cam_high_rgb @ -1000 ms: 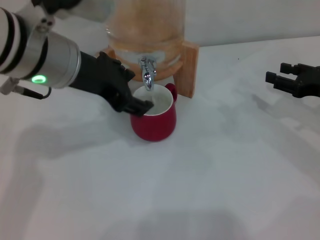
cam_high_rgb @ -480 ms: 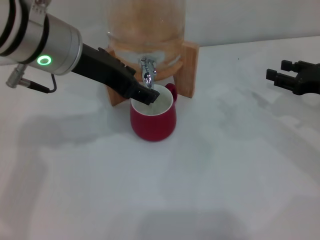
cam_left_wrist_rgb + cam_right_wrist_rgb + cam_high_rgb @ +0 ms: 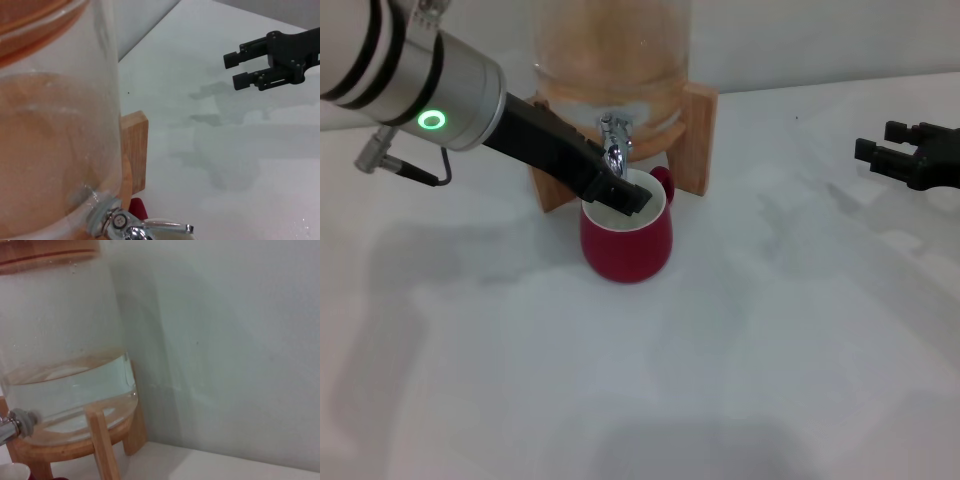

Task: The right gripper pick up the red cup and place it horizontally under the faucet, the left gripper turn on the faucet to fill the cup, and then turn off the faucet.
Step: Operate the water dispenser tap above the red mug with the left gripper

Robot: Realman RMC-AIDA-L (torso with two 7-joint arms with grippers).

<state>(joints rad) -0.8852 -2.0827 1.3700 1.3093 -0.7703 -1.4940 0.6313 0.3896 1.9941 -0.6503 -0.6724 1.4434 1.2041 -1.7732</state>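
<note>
Rounded red cup (image 3: 626,240) stands under shiny chrome faucet (image 3: 614,146).

A white table (image 3: 740,350) fills most of the head view, its matte surface mottled with soft grey shadows. Behind it rises a plain pale wall (image 3: 240,340), apparently unmarked, meeting the table's far edge in a straight line. The light is diffuse and even, with no source visible.

left end effector (image 3: 626,198) hides red cup (image 3: 626,245) rim, dispenser (image 3: 610,60) top cropped
</note>
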